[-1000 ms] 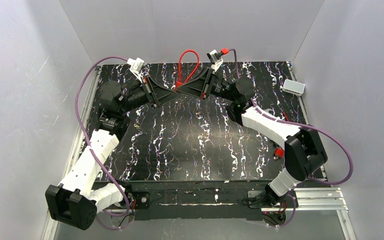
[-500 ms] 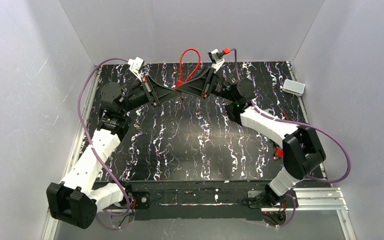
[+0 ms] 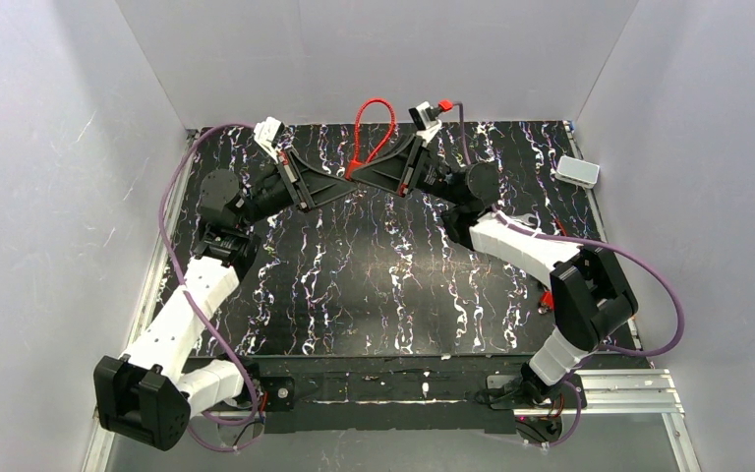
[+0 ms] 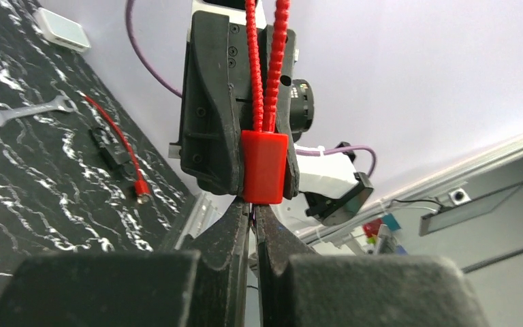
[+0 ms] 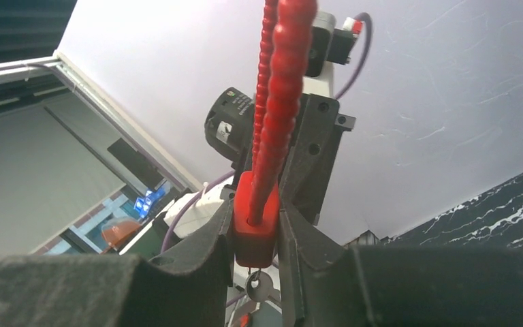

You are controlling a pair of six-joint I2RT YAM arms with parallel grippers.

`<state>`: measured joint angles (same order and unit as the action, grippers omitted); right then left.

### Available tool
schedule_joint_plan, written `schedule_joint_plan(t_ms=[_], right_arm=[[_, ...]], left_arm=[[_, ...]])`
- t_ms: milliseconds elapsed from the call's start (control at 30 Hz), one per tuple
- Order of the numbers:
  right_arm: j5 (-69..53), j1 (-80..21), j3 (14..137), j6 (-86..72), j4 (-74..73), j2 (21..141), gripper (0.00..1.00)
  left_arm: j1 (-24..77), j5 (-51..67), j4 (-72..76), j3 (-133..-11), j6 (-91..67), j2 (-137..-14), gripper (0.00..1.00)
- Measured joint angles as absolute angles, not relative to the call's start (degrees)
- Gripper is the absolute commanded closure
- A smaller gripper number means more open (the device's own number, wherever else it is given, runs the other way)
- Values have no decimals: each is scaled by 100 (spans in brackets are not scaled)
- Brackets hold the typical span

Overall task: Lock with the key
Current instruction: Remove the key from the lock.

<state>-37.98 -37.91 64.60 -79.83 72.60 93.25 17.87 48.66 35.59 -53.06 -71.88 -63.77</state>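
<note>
A red padlock [image 3: 351,173] with a red ribbed cable loop [image 3: 374,123] is held up above the back of the table, between my two grippers. My right gripper [image 5: 257,218] is shut on the padlock's body [image 5: 253,238], with the cable rising out of it. A silver key [image 5: 257,289] sticks out of the padlock's underside. My left gripper [image 4: 252,208] comes in from the left. Its fingertips are pressed together right under the red body [image 4: 264,167], pinching the thin key [image 4: 252,219]. The two grippers meet tip to tip in the top view, left gripper [image 3: 344,179] against right gripper [image 3: 358,174].
A white box [image 3: 577,172] lies at the table's back right corner. A silver wrench [image 4: 24,111] and a thin red cable with a metal end [image 4: 119,146] lie on the black marbled table [image 3: 383,285]. White walls close in on three sides.
My left gripper's jaws have closed under the padlock. Both arms and the padlock have shifted slightly away from the back wall.
</note>
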Motion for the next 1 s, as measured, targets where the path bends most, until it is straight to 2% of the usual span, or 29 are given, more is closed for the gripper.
schedule_joint_plan(t_ms=[133, 367, 500, 600, 767, 1000], right_arm=[[-3747, -3785, 6506, -7749, 6777, 9325, 99], [-3551, -3769, 7157, -7037, 4991, 9456, 99], [-3465, -3791, 7612, -6746, 4276, 9677, 99], [-3509, -3787, 7688, -6901, 4438, 9830, 99], [-3673, -3675, 7520, -7677, 5708, 10151, 99], [-3726, -3664, 7271, -8447, 7070, 10237, 99]], left_arm=[[1765, 4705, 2574, -5557, -6307, -6320, 100], [1745, 3844, 539, -6364, -4624, -6372, 100], [1732, 3485, 12, -6611, -4047, -6445, 100], [1653, 3564, 298, -6449, -4226, -6442, 100], [1566, 3909, 1811, -5695, -5413, -6445, 100], [1573, 4372, 2989, -5360, -6573, -6471, 100]])
